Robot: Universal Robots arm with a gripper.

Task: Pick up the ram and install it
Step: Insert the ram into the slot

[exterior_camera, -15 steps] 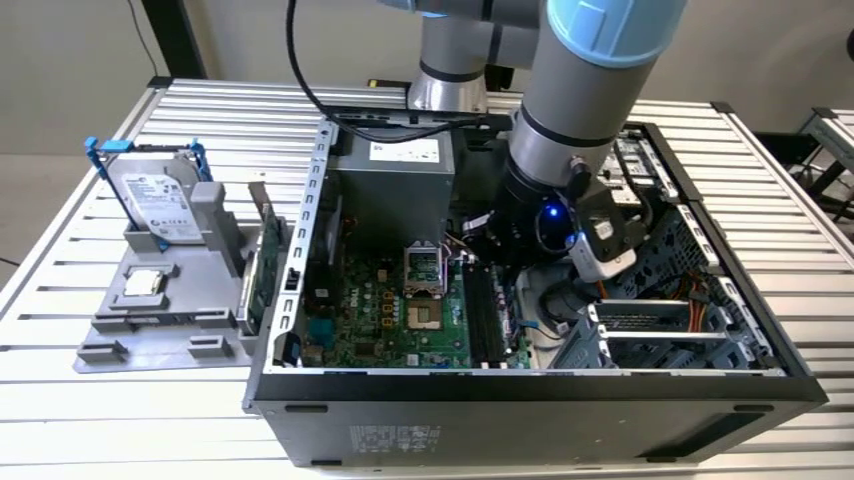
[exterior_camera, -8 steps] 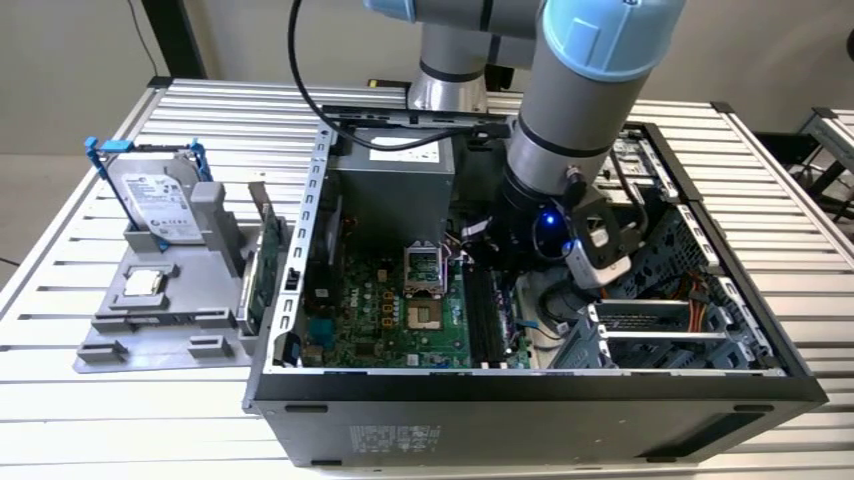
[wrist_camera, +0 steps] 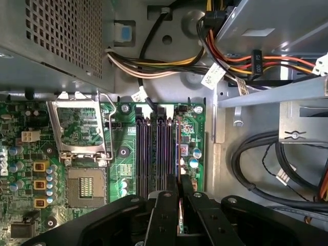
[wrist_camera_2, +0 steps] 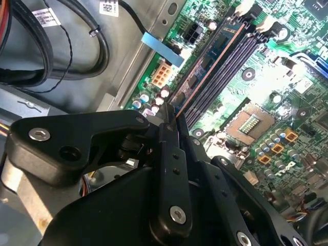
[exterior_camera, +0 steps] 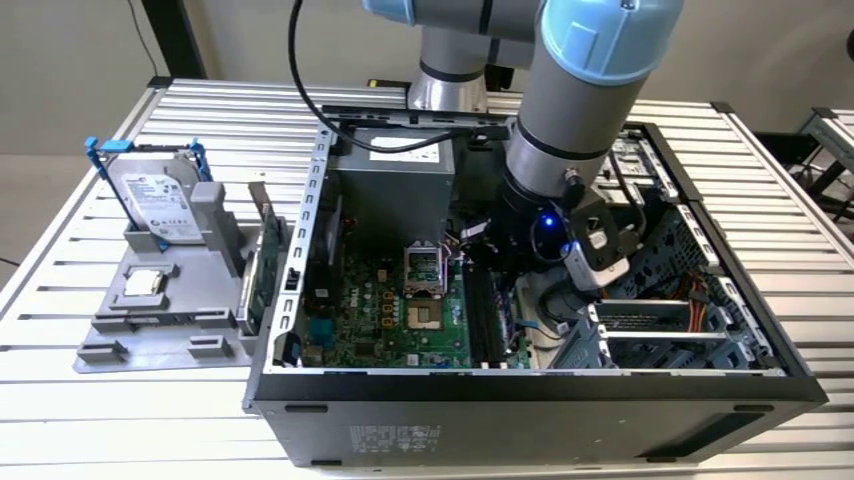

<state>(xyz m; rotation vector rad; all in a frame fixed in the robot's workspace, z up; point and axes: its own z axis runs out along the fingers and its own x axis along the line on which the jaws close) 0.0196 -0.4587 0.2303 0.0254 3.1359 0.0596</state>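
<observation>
At the far left of the exterior view, a grey holder (exterior_camera: 160,320) sat on the slatted metal table (exterior_camera: 80,420). A hard drive (exterior_camera: 158,205) in a blue frame stood upright at its back, a small square silver chip (exterior_camera: 140,284) lay on its deck, and a green card (exterior_camera: 266,262) stood on edge along its right side, just beside the case.

The open black computer case (exterior_camera: 534,400) filled the middle of the frame, with the green motherboard (exterior_camera: 387,320) on its floor at lower left and a grey power supply (exterior_camera: 394,185) above it. The blue-and-silver arm (exterior_camera: 574,110) came down from the top centre into the case, to the right of the motherboard.

In the second wrist view, the black gripper (wrist_camera_2: 170,115) occupied the lower half, its fingers (wrist_camera_2: 165,134) drawn close together, pinching the ram (wrist_camera_2: 212,54). The ram ran as a thin dark stick up toward the upper right, held on edge above and just beside the black slots (wrist_camera_2: 225,72), next to the board's edge by the cables.

In the first wrist view, the gripper (wrist_camera: 179,192) rose from the bottom centre, and the ram (wrist_camera: 178,146) showed as a thin edge beside the slots (wrist_camera: 154,154), right of the open processor socket (wrist_camera: 84,187).
</observation>
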